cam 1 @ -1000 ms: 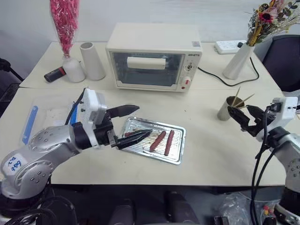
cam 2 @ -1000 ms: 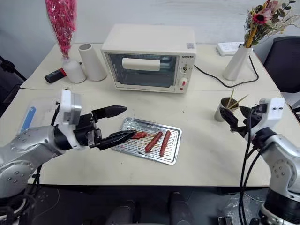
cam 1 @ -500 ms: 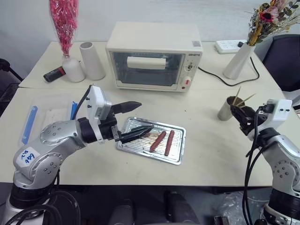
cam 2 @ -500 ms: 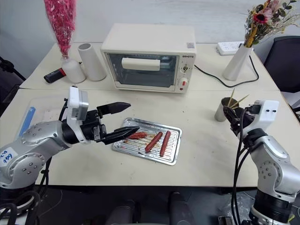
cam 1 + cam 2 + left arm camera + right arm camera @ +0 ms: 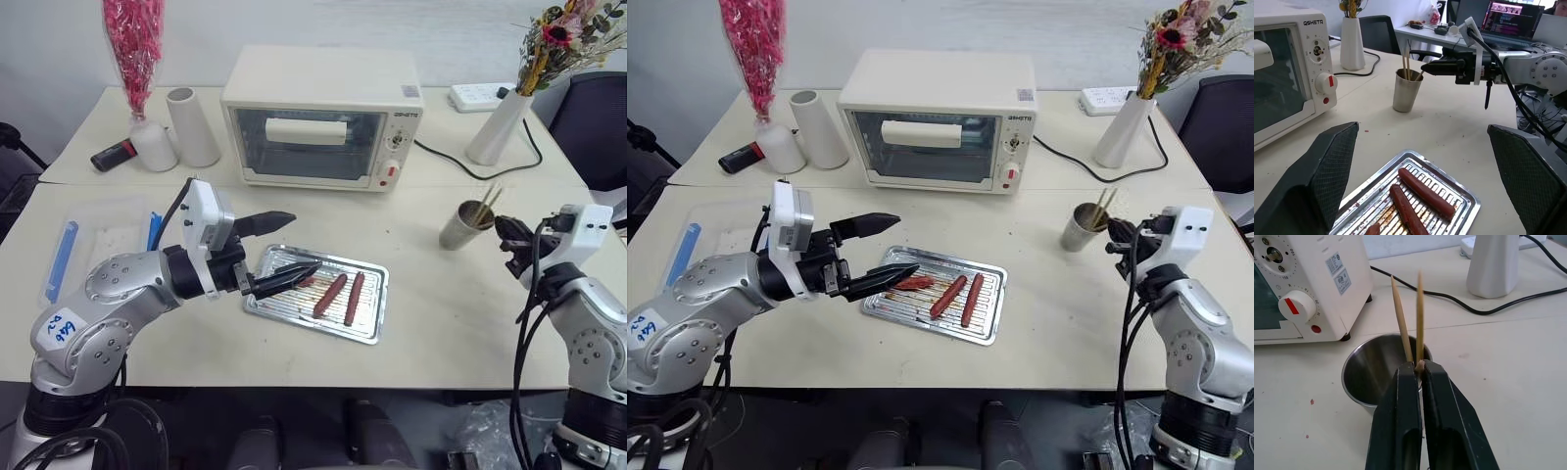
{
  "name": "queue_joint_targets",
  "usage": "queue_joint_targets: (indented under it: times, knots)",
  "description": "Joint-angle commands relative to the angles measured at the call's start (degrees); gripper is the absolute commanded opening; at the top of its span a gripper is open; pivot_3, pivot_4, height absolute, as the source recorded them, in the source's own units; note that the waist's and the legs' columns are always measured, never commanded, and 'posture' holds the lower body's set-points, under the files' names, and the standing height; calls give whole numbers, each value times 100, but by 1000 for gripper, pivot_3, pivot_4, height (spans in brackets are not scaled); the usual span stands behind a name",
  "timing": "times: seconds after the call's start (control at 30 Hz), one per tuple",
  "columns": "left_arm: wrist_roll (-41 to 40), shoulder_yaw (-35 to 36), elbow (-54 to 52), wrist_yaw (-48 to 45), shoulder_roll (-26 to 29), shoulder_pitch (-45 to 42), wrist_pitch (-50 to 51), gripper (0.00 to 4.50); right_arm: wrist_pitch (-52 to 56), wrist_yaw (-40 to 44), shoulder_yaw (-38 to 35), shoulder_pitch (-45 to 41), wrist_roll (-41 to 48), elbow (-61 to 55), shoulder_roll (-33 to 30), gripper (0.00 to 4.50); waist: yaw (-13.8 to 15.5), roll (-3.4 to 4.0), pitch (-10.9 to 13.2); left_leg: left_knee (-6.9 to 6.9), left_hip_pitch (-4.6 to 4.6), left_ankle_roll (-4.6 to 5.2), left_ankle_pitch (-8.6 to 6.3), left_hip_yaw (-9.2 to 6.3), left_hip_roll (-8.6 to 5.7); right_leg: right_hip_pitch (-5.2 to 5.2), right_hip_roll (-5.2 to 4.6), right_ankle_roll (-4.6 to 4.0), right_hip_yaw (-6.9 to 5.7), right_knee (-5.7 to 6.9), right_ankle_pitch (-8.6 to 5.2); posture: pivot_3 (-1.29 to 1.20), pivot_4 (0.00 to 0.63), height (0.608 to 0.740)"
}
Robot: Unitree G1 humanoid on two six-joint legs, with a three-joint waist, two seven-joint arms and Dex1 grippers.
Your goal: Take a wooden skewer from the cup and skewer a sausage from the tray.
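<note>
Beige bench surface fills the scene, with a cream toaster oven standing at its middle rear as the landmark. In front of the oven, slightly to its right half, lies the shiny metal tray with three reddish-brown sausages; the nearest whole sausage lies beside a second one, and a third is partly hidden behind the left pincer. That left pincer hovers over the tray's left end with its two black fingers spread wide and nothing between them.

To the right of the oven and nearer the front edge stands the metal cup, tilted a little, with several sticks rising from it. The right pincer is at the cup's rim, its fingers pressed together on a wooden skewer; a second skewer leans just beside it, touching the left finger's tip. The skewer's lower end is hidden down inside the cup.

Behind and to the right of the oven stand a white flower vase and a power strip. Left of the oven stand a tall white cylinder and a red-wrapped bouquet.
</note>
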Motion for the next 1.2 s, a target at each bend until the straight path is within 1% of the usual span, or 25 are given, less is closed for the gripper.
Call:
queue_joint_targets:
  times: [0.03,0.27,0.37,0.47,0.53,0.6,0.63,0.73,0.83,0.9,0.97,1.0,1.07,1.13,1.2]
  knots:
    - [64,45,-183,-46,-18,1,-146,4500,114,27,-69,-197,192,-272,-307,50,4,0,0,0,0,0,0,0,0,0,0,0,0,0,0,0,150,740]
    - [203,72,-56,-167,-43,41,-256,4500,929,313,-338,-655,979,-531,-1218,50,7,0,1,-1,-5,2,-1,-2,1,-1,-1,1,-1,-7,1,0,150,740]
    - [296,70,101,-297,-37,6,-364,4500,1382,724,-423,-930,1452,-544,-1919,50,12,2,2,-3,-11,3,-2,-5,1,-4,-1,-1,-4,-12,0,0,150,740]
    - [395,40,173,-455,-34,-22,-478,4500,1879,1362,-498,-1246,2092,-424,-2650,50,9,2,2,-1,-25,6,-3,1,-1,-17,-4,0,0,-16,0,0,150,740]
    - [481,-1,189,-563,-21,-12,-564,4500,2083,1744,-400,-1491,2365,-303,-3056,50,14,0,3,-1,-28,9,-5,-1,1,-18,-2,0,-5,-18,0,0,150,740]
    - [545,-27,207,-624,-30,-30,-623,4500,2246,1941,-222,-1887,2611,-137,-3292,50,5,-2,3,-2,-29,13,-7,-2,3,-18,-1,0,-6,-22,0,0,150,740]
    - [564,-30,213,-656,-39,-45,-655,4500,2431,1936,-145,-2161,2874,-36,-3284,50,-4,-2,3,-1,-29,13,-8,0,4,-18,-1,-1,-5,-23,0,0,150,740]
    - [663,-78,249,-715,-87,-154,-774,4500,2960,1719,96,-2851,3715,185,-2935,50,-4,-6,6,0,-29,14,-8,8,5,-21,-2,-19,0,-23,-11,0,150,740]
    - [781,-143,278,-726,-153,-273,-890,4500,3346,1035,397,-3240,4677,478,-2184,50,5,-16,5,0,-30,14,-8,4,9,-22,-2,-19,-2,-22,-10,0,150,740]
    - [855,-146,270,-702,-197,-284,-946,4500,3487,516,622,-3281,5217,627,-1712,50,0,-18,4,0,-32,14,-8,3,13,-22,-4,-13,-1,-20,-7,0,150,740]
    - [887,-119,266,-654,-247,-285,-959,4500,3538,147,848,-3216,5640,642,-1415,50,10,-15,2,0,-43,14,-8,3,21,-33,-11,7,-1,-17,4,0,150,740]
    - [889,-98,273,-621,-273,-291,-957,4500,3508,-36,941,-3185,5870,648,-1286,50,13,-15,2,5,-88,17,-5,4,20,-80,-18,12,2,-4,8,0,150,740]
    - [905,-69,302,-533,-349,-335,-961,4500,3346,-493,1122,-3152,6430,745,-1051,50,34,-15,2,15,-136,16,-1,3,18,-130,-23,19,1,32,12,0,150,740]
    - [961,-82,359,-401,-455,-442,-973,4500,3170,-865,1245,-3093,6886,850,-915,50,43,-15,2,29,-185,13,3,1,15,-174,-28,22,-1,40,14,0,150,740]
    - [982,-113,377,-321,-558,-531,-961,4500,3047,-1110,1341,-3007,7222,889,-899,50,58,-15,2,42,-202,7,9,-1,14,-183,-33,25,-7,39,15,0,150,740]
